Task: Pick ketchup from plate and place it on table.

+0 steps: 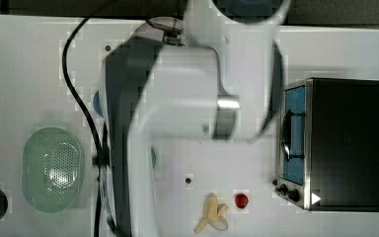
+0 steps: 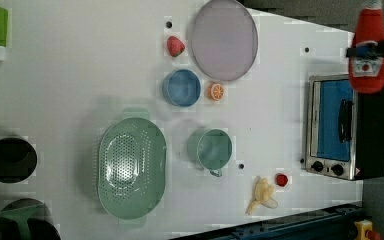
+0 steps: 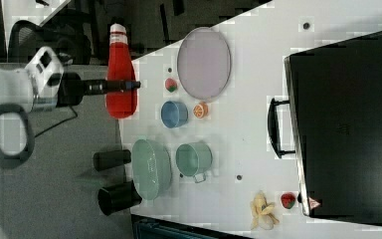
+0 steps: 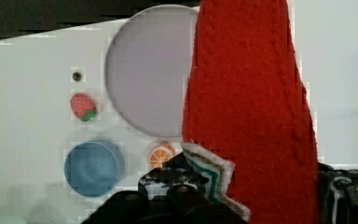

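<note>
The red knitted ketchup bottle with a white cap hangs in the air, and my gripper is shut on its middle. In the left view the ketchup shows at the left view's far right, above the oven, with the gripper across it. From the wrist the ketchup stands close between dark fingers. The pale lilac plate lies bare on the white table, apart from the bottle; the plate is flat and round.
Beside the plate lie a strawberry, a blue bowl and an orange slice. A green colander, a green mug, a banana and a toaster oven occupy the table. My arm blocks much of the top view.
</note>
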